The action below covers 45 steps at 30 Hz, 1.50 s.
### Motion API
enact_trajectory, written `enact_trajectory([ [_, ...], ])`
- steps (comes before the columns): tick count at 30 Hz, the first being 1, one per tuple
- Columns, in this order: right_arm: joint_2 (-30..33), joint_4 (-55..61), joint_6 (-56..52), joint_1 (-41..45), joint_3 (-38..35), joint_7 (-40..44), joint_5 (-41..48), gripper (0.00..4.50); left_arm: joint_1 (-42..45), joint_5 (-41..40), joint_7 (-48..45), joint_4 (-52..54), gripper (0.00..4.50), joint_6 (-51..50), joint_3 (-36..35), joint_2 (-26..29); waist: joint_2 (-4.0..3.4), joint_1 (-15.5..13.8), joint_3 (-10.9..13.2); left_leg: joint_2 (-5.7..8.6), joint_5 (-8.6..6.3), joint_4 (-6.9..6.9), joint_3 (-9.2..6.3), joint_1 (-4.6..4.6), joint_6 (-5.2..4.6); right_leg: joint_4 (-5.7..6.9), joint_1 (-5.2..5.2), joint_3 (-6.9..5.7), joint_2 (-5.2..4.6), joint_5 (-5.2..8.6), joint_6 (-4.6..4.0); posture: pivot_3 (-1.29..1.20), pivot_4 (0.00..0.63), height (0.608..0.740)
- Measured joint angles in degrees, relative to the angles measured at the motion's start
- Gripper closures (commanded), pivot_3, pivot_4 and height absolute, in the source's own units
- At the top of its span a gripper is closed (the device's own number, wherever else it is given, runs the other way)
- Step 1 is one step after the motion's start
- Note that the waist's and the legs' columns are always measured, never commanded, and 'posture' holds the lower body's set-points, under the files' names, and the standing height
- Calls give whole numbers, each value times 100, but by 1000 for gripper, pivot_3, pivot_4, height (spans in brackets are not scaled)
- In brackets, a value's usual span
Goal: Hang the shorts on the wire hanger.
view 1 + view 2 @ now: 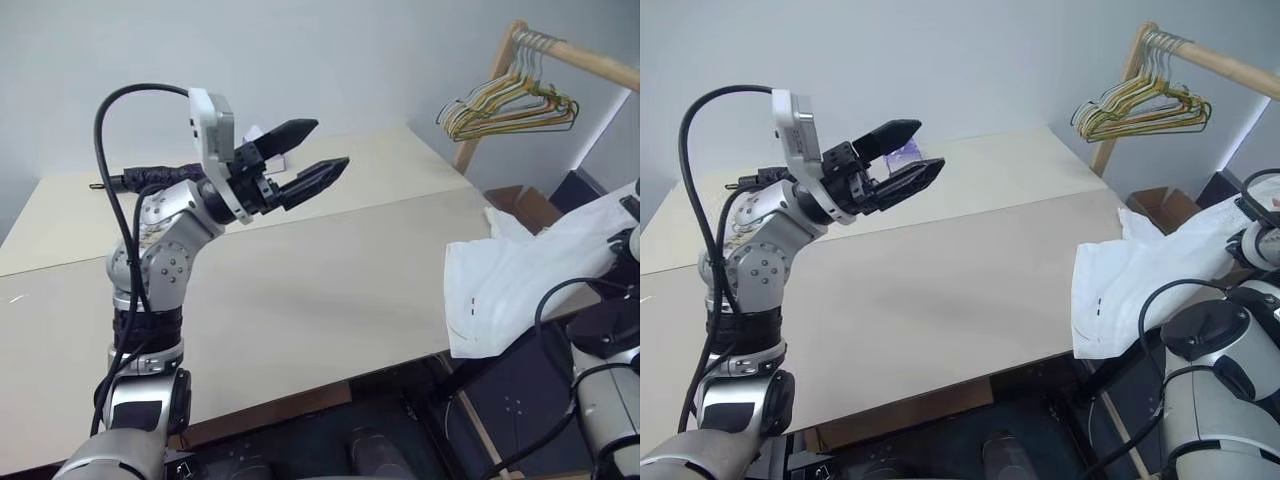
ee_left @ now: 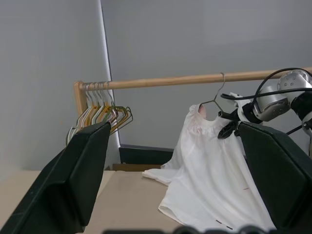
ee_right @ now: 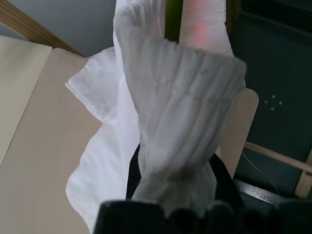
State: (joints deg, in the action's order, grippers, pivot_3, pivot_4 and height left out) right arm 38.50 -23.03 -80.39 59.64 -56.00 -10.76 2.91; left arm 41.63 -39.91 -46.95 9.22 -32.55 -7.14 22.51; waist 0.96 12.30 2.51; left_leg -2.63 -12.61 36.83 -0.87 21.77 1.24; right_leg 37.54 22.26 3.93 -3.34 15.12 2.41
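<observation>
Black fingers of the left gripper (image 1: 305, 153) stand spread and empty above the beige table (image 1: 300, 280), while at the table's right edge the white shorts (image 2: 209, 170) hang on the wire hanger (image 2: 214, 100), their waistband pinched in the clenched right gripper (image 3: 170, 195).

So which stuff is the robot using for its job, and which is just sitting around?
For the job: shorts, wire hanger, wooden rail, right gripper pinching the shorts.
Just around: bunch of coloured hangers, table, left gripper, open.
</observation>
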Motion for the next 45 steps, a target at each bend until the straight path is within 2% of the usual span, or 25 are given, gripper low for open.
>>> enact_trajectory([
  [1, -30, 44, 3, -85, 67, 30, 14, 3663, 0, 0, -2, 0, 0, -1, -1, 27, 0, 2, 0, 1, 0, 0, 1, -5, 0, 0, 0, 1, 0, 0, 0, -172, 8, 740],
  [7, -326, 725, 166, -682, 833, 156, 40, 1634, 0, 0, 13, 7, 0, -3, 25, 44, -12, 17, 2, 1, 0, -1, 0, -6, 0, 1, 1, 5, 0, -1, -1, -172, 11, 740],
  [11, -380, 1584, 1118, -1511, 1892, 49, -282, 171, -101, 36, 139, 98, 0, -3, 30, 74, -13, 12, 2, 1, 0, -1, -2, -6, 0, -4, 2, 4, 0, 3, 6, -171, 10, 740],
  [12, -420, 1701, 1356, -1680, 2060, -14, -395, 32, -166, 38, 153, 124, 0, -3, 31, 81, -13, 12, 2, 2, 0, 0, 0, -5, 1, -2, 3, 6, -1, 12, 22, -171, 10, 740],
  [16, -660, 2078, 2201, -2306, 2644, -456, -871, 32, -363, 56, 243, 170, 0, -3, 34, 125, -12, 13, 2, 1, 0, 0, 0, -6, 1, 2, 3, 7, 1, 21, 37, -162, 7, 740],
  [22, -1111, 2350, 3891, -3152, 3375, -1547, -1733, 32, -475, 80, 375, 401, 0, -1, 35, 183, -13, -6, 2, 2, 0, -1, -1, -7, 1, 2, 4, 8, -1, 22, 38, -162, 5, 740],
  [26, -1094, 2596, 5034, -3470, 3679, -2059, -2269, 32, -715, 189, 519, 469, 0, 105, 32, 182, -13, -27, 2, 2, 0, -1, -2, -6, 1, 0, 5, 8, -1, 22, 38, -158, 2, 740],
  [30, -962, 2945, 6211, -3777, 4075, -2131, -2632, 32, -1021, 687, 629, 539, 0, 524, 108, 279, -11, -23, 1, 2, 0, -1, -1, -16, 1, 0, 1, 9, 0, 22, 38, -139, 2, 740],
  [33, -985, 3110, 6841, -3827, 4280, -1144, -1993, 32, -1357, 956, 622, 559, 0, 660, 160, 456, -10, -15, 2, 0, 0, -2, -1, -28, 1, 0, -7, 11, 2, 23, 39, -124, 7, 740],
  [37, -972, 3303, 7120, -3897, 4617, 1024, -425, 32, -1765, 947, 549, 659, 0, 644, 142, 641, 1, -57, 10, -3, -1, -3, -6, -24, 0, -4, -10, 4, 3, 23, 39, -66, 21, 740],
  [39, -788, 3392, 7114, -3997, 4853, 2392, 447, 32, -2091, 952, 494, 851, 0, 650, 84, 802, 8, -101, 15, -5, -2, -4, -6, -21, -1, -9, -10, 2, 3, 22, 38, -35, 25, 740],
  [42, -584, 3381, 6869, -3902, 5159, 3845, 1277, 32, -2562, 1097, 495, 1102, 0, 725, 54, 1040, 20, -248, 24, -6, -2, -4, -2, -26, -1, -8, -10, 4, 2, 22, 38, 5, 30, 740],
  [45, -433, 3219, 6769, -3552, 5421, 4887, 1681, 32, -2983, 1270, 492, 1293, 0, 866, 5, 1210, 25, -458, 31, -7, -2, -4, 4, -33, 0, -9, -10, 5, 2, 22, 38, 66, 42, 740],
])
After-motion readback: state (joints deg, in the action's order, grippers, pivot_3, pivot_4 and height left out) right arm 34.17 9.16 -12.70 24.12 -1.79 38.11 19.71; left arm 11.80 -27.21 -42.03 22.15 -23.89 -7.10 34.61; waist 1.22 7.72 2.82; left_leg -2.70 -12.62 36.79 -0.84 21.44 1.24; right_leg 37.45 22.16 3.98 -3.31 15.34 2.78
